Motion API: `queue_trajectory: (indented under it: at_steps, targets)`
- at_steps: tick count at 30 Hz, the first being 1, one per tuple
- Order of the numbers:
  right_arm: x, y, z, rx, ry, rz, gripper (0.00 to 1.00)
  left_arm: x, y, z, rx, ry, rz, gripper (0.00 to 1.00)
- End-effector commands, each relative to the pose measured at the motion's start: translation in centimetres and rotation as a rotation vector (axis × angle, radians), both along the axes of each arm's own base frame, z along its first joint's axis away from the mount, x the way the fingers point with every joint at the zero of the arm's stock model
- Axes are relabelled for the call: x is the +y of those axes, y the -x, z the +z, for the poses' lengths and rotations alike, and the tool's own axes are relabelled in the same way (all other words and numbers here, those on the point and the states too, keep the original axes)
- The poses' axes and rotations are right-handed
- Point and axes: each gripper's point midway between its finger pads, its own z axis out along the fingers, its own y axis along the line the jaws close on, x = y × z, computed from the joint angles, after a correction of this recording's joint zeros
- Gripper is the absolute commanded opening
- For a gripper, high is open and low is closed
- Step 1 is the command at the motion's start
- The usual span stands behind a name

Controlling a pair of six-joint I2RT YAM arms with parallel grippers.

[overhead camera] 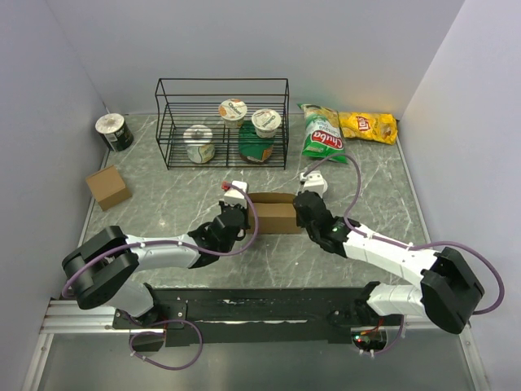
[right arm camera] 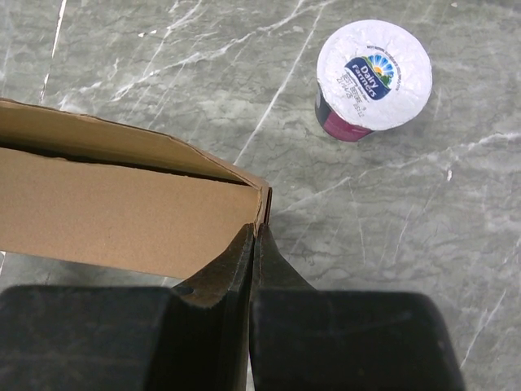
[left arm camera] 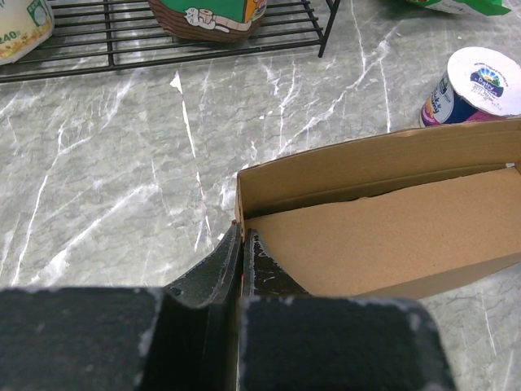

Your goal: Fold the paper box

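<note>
Both claws were clamped: left claw point(left arm camera: 242, 244) on one end wall of the plain brown oblong cardboard carton point(overhead camera: 273, 215), right claw point(right arm camera: 256, 236) on the other. Only the overhead view showed my arms stretched low, meeting mid-way across the grey marble surface point(overhead camera: 155, 213). The open-topped carton held a folded-in flap; the black wire rack point(overhead camera: 221, 122) held white-lidded tubs point(overhead camera: 233, 111).

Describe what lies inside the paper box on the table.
Inside the paper box only a brown cardboard panel shows, lying across the interior. Whatever sits beneath that panel is covered, so it cannot be seen.
</note>
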Motion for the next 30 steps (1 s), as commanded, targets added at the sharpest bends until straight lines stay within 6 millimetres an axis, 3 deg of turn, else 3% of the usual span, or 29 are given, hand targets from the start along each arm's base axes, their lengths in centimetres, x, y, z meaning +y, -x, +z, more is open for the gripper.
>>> queue_trajectory:
  at_steps: [1, 4, 7, 8, 9, 12, 18, 23, 28, 30]
  targets:
    - [0.7, 3.3, -3.0, 0.121, -0.01, 0.053, 0.0, -1.0, 3.4, -4.9, 0.151, -0.106, -0.139, 0.04]
    - [0.3, 3.5, -2.7, 0.121, -0.005, 0.039, 0.0, -1.1, 3.6, -4.8, 0.13, -0.113, -0.169, 0.04]
    - [0.0, 3.4, -1.1, 0.099, -0.01, 0.034, 0.09, -0.7, 3.7, -5.2, 0.112, -0.147, -0.188, 0.04]
    - [-0.1, 3.4, -0.6, 0.091, -0.009, 0.032, 0.14, -0.5, 3.7, -5.3, 0.102, -0.169, -0.195, 0.03]
    - [0.0, 3.2, 0.7, 0.066, -0.03, 0.033, 0.27, -0.4, 3.7, -5.3, 0.097, -0.18, -0.197, 0.04]
    - [-0.3, 3.3, 2.7, 0.027, -0.046, 0.038, 0.5, 0.0, 3.7, -5.5, 0.074, -0.219, -0.217, 0.05]
    - [-0.1, 3.7, 6.2, -0.04, -0.097, 0.099, 0.8, 0.4, 3.7, -5.5, 0.037, -0.272, -0.235, 0.05]
    - [0.3, 3.5, 8.9, -0.13, -0.149, 0.137, 0.83, 0.3, 3.6, -5.7, 0.038, -0.284, -0.24, 0.04]
    - [1.6, 1.1, 10.8, -0.209, -0.177, 0.101, 0.77, 0.0, 3.7, -5.7, 0.038, -0.283, -0.245, 0.04]
    - [2.6, 0.3, 10.6, -0.224, -0.157, 0.127, 0.74, -0.1, 3.7, -5.7, 0.039, -0.278, -0.249, 0.04]
